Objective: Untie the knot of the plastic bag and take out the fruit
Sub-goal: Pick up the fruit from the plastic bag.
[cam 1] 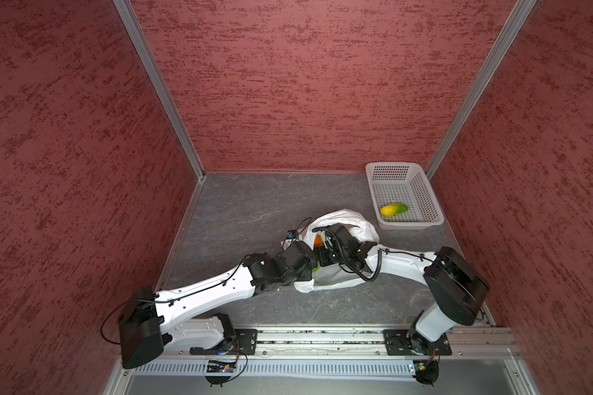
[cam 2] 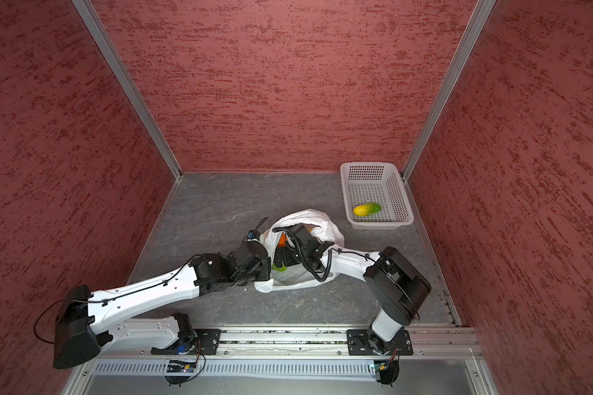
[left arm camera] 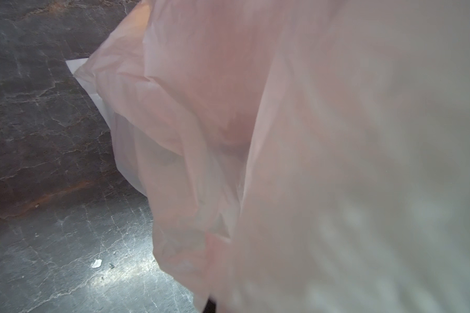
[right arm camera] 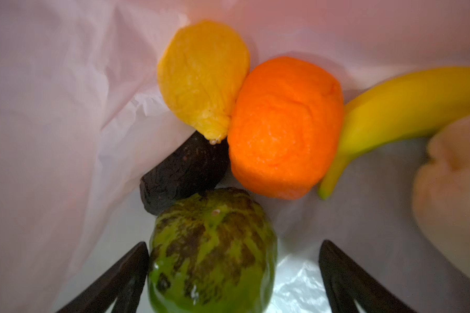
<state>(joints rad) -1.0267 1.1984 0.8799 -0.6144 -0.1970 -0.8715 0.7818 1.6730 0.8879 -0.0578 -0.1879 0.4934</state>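
Observation:
The plastic bag (cam 1: 353, 222) (cam 2: 319, 222) lies mid-table with its mouth open; the knot is out of view. My left gripper (cam 1: 310, 265) is at the bag's left rim. Film (left arm camera: 282, 135) drapes over its wrist view and hides the jaws, which are shut on the bag. My right gripper (right arm camera: 234, 244) is inside the bag, open. A green striped fruit (right arm camera: 212, 244) sits between its fingers, touching one and apart from the other. Beyond it lie a dark fruit (right arm camera: 182, 176), an orange one (right arm camera: 282, 127), a yellow-orange one (right arm camera: 204, 78), a banana (right arm camera: 404, 103) and a pale one (right arm camera: 456, 195).
A white perforated basket (cam 1: 425, 195) (cam 2: 396, 191) stands at the back right, with a yellow-green fruit (cam 1: 394, 209) in it. Red walls close in the table on three sides. The arms' rail (cam 1: 322, 337) runs along the front. Small white scraps (left arm camera: 96, 263) lie on the grey tabletop.

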